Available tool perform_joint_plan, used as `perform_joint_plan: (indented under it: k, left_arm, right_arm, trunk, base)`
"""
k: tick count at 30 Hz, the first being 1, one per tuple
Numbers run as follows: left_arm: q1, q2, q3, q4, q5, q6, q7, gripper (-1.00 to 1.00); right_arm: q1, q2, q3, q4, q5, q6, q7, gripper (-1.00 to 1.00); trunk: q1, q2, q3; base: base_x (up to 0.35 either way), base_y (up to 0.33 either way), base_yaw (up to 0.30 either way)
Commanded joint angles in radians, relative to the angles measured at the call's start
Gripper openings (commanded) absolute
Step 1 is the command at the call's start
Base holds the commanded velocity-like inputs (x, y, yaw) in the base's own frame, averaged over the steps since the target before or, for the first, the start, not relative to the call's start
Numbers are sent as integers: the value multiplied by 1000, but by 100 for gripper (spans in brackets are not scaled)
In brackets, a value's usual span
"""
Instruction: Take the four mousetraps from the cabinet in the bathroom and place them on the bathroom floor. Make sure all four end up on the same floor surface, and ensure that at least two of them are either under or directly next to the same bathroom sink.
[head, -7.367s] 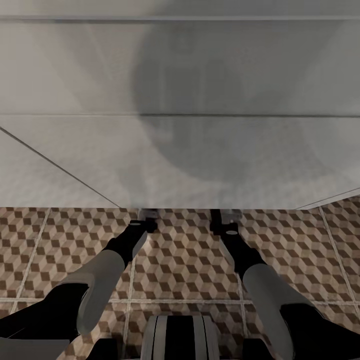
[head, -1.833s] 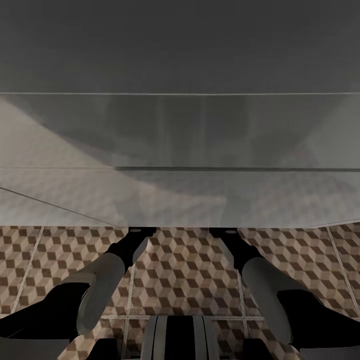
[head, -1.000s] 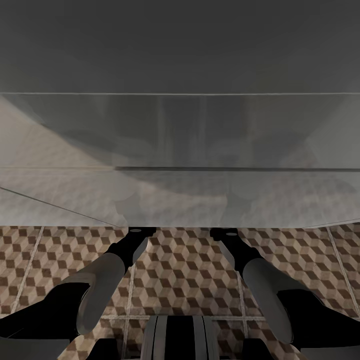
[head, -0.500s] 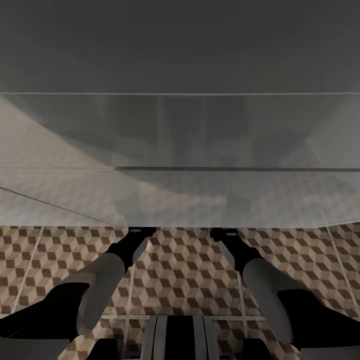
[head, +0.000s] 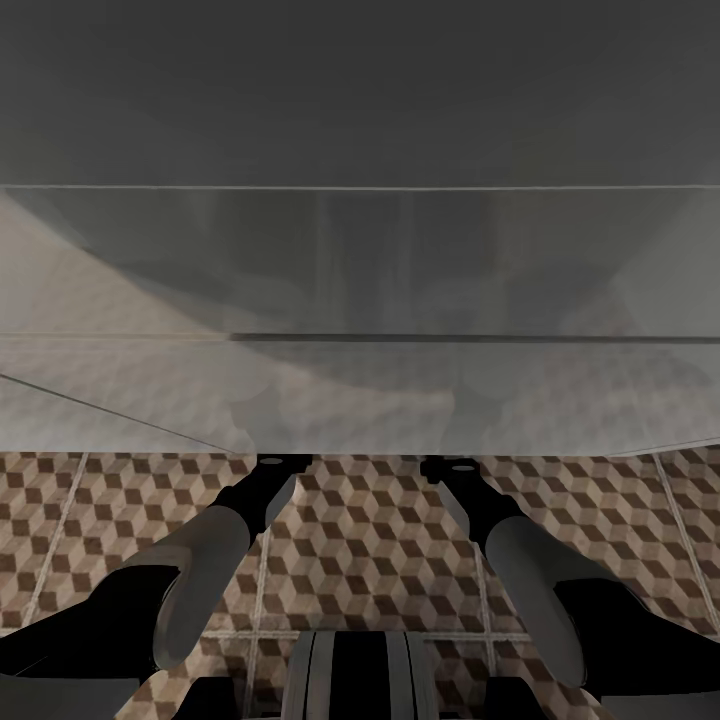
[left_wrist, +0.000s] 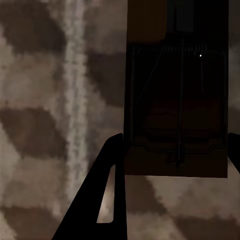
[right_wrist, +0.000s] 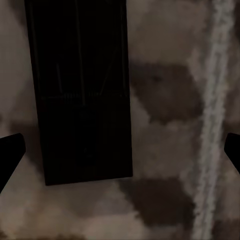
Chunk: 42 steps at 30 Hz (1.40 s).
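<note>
In the left wrist view a wooden mousetrap (left_wrist: 175, 100) with dark wire parts lies low over the cube-patterned bathroom floor (left_wrist: 45, 125). My left gripper (left_wrist: 175, 142) is shut on it, and its fingers (left_wrist: 107, 185) touch the board's two long edges. In the right wrist view a second mousetrap (right_wrist: 80, 90) lies flat in deep shadow on the floor (right_wrist: 170, 150). My right gripper (right_wrist: 122, 145) is open, its fingertips far apart, with that trap off to one side and touching neither. In the head view both forearms reach under the white bathroom sink (head: 360, 260), which hides both hands.
The sink's white front (head: 300, 400) hangs low across the head view, close over the wrists. Patterned floor tiles (head: 370, 540) with pale grout lines spread between my left arm (head: 200, 570) and right arm (head: 530, 570). My base (head: 360, 680) is at the lower edge.
Since 7.4 s ago the head view has dropped and darkened, and the wrists have gone farther under the sink. Nothing has visibly moved over the last 1.8 s.
</note>
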Motion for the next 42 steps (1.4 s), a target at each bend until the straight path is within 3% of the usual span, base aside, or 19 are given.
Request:
perform_joint_plan:
  k: [1, 22, 32, 42]
  left_arm:
    - [0, -1, 6, -2, -11, 7, 2, -100]
    - [0, -1, 6, 0, -11, 11, 2, -100]
    - [0, 0, 4, 39, -10, 18, 2, -100]
    - [0, 2, 3, 46, -10, 75, 2, -100]
  right_arm:
    - [0, 0, 2, -2, 5, 8, -3, 100]
    - [1, 1, 2, -2, 7, 3, -2, 100]
    - [0, 6, 2, -3, 12, -5, -2, 100]
    - [1, 9, 2, -3, 17, -5, -2, 100]
  trunk:
    - [0, 0, -1]
    - [0, 0, -1]
    - [0, 0, -1]
    - [0, 0, -1]
  base:
    - [0, 0, 0]
    - [0, 0, 0]
    - [0, 0, 0]
    - [0, 0, 0]
